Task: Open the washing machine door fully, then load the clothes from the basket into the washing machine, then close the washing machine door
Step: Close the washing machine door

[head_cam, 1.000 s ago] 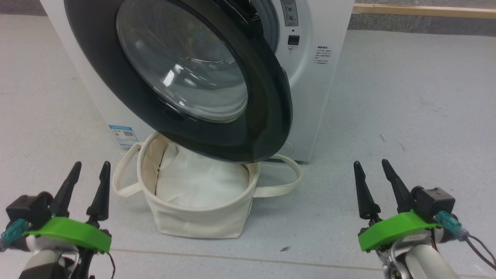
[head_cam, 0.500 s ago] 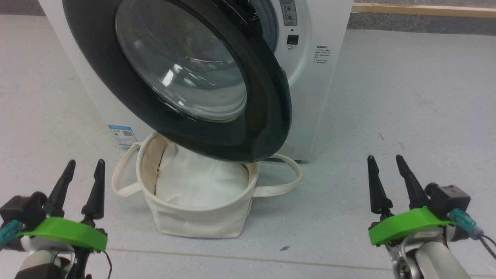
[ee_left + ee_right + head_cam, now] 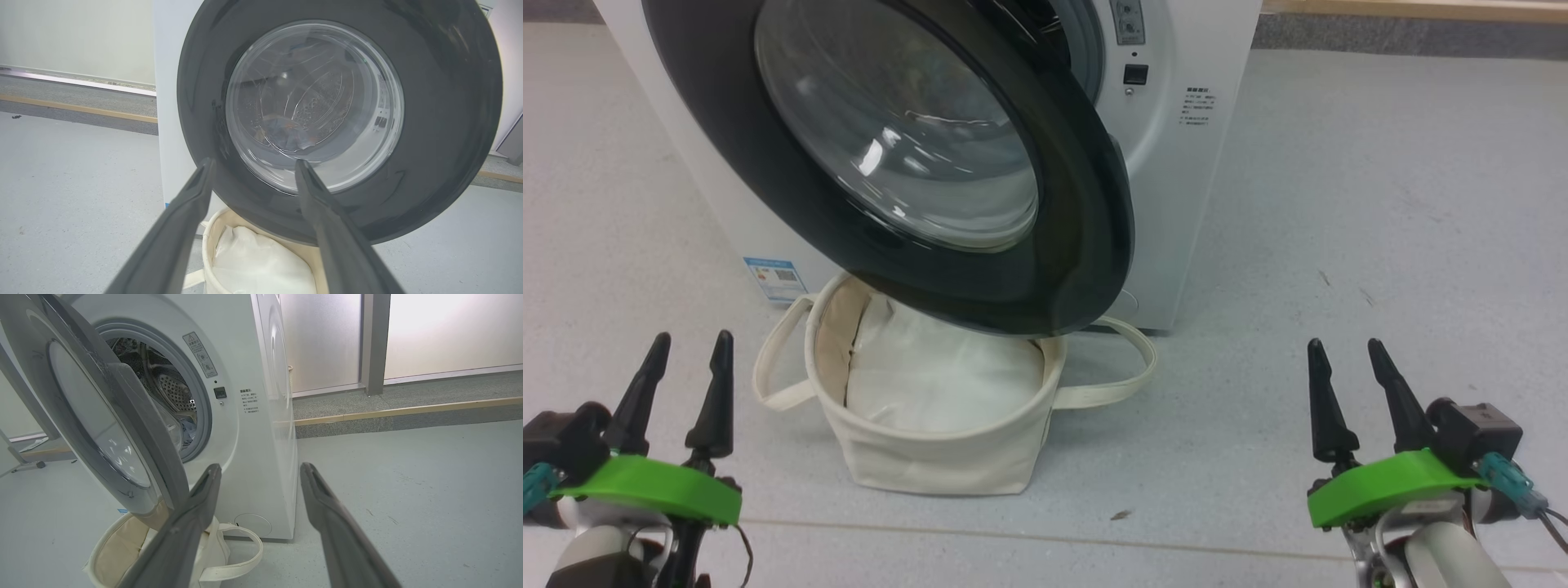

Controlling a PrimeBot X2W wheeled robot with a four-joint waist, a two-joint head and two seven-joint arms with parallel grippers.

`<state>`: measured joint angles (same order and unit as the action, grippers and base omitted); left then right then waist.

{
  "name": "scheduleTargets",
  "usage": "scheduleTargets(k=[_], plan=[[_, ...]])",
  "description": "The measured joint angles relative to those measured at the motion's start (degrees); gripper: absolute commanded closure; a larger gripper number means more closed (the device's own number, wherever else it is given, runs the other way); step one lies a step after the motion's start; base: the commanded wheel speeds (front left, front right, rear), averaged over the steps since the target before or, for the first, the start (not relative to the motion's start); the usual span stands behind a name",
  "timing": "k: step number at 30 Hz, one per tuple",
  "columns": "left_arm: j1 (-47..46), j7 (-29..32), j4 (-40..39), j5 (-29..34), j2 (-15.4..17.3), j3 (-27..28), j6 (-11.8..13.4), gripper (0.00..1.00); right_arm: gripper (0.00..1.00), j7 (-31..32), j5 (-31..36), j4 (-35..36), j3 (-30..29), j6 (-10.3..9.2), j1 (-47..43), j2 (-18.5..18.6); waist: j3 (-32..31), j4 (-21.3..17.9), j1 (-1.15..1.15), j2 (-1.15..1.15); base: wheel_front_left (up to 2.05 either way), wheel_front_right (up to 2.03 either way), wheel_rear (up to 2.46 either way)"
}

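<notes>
The left pincer (image 3: 692, 336) and right pincer (image 3: 1343, 345) each have two long, tapering black fingers (image 3: 1327, 408) set on a bright green curved plate (image 3: 1388, 488). Beside each plate sits a black boxy block (image 3: 1474, 429) with a teal connector (image 3: 1507, 483). Thin dark cables (image 3: 1553, 527) trail past pale grey forearms (image 3: 1437, 559).

Left pincer (image 3: 254, 162) spread wide, washing machine door (image 3: 441, 122) ahead — basket (image 3: 209, 244) below it

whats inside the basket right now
The basket holds plain white padding; no coloured fabric shows on it. The washing machine door hangs over the basket's back part, so that part is hidden.
</notes>
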<state>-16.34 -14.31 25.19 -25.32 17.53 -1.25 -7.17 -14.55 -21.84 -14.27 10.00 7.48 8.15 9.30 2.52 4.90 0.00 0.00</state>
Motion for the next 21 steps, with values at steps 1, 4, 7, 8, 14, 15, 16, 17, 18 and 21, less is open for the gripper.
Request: scheduleTargets(k=[1, 4, 7, 8, 14, 15, 16, 17, 18, 21], plan=[[0.0, 0.0, -0.09, 0.0, 0.0, 0.05, 0.0, 0.0, 0.0, 0.0, 0.07, 0.0, 0.02, 0.0, 0.01, -0.03, 0.14, -0.04, 0.0, 0.0, 0.0, 0.0, 0.0], [-0.01, 0.0, -0.23, 0.0, -0.01, 0.1, 0.0, 0.0, 0.0, 0.0, 0.07, 0.0, 0.05, 0.0, 0.02, -0.08, 0.32, -0.07, 0.01, 0.0, 0.0, 0.0, 0.0], [-0.01, 0.0, -0.46, -0.01, -0.03, 0.31, 0.0, 0.0, 0.0, 0.0, 0.07, 0.0, 0.1, 0.0, 0.02, -0.08, 0.39, -0.01, 0.0, 0.0, 0.0, 0.0, 0.0], [-0.01, 0.0, -0.46, -0.01, -0.03, 0.35, 0.0, 0.0, 0.0, 0.0, 0.07, 0.0, 0.13, 0.0, 0.02, -0.08, 0.37, 0.01, 0.01, 0.0, 0.0, 0.0, 0.0], [0.01, 0.0, -0.45, -0.02, -0.6, 0.47, 0.0, 0.0, 1.0, 0.0, 0.07, 0.96, 0.63, -0.01, 0.03, 0.02, 0.03, 0.4, 0.0, 0.0, 0.0, 0.0, 0.0], [0.04, 0.0, -0.45, -0.03, -0.71, 0.49, 0.0, 0.0, 1.0, 0.0, 0.07, 1.24, 0.83, 0.0, 0.04, 0.05, 0.02, 0.49, 0.0, 0.0, 0.0, 0.0, 0.0], [0.07, 0.0, -0.45, -0.12, -0.8, 0.52, 0.0, 0.0, 1.0, 0.0, 0.07, 1.42, 1.22, 0.0, 0.09, 0.1, 0.04, 0.63, 0.0, 0.0, 0.0, 0.0, 0.0], [0.07, 0.0, -0.45, -0.29, -0.9, 0.59, 0.0, 0.0, 1.0, 0.0, 0.07, 1.53, 1.88, -0.01, 0.21, 0.16, 0.05, 0.79, 0.0, 0.0, 0.0, 0.0, 0.0], [0.07, 0.0, -0.46, -0.51, -0.99, 0.73, 0.0, 0.0, 1.0, 0.0, 0.12, 1.55, 2.77, -0.01, 0.46, 0.18, 0.05, 0.98, 0.0, 0.0, 0.0, 0.0, 0.0], [0.08, -0.01, -0.54, -0.69, -1.21, 1.3, 0.0, 0.0, 1.0, 0.0, 0.23, 1.47, 7.37, -0.01, 2.29, 0.19, 0.12, 1.91, 0.0, 0.0, 0.0, 0.0, 0.0]])
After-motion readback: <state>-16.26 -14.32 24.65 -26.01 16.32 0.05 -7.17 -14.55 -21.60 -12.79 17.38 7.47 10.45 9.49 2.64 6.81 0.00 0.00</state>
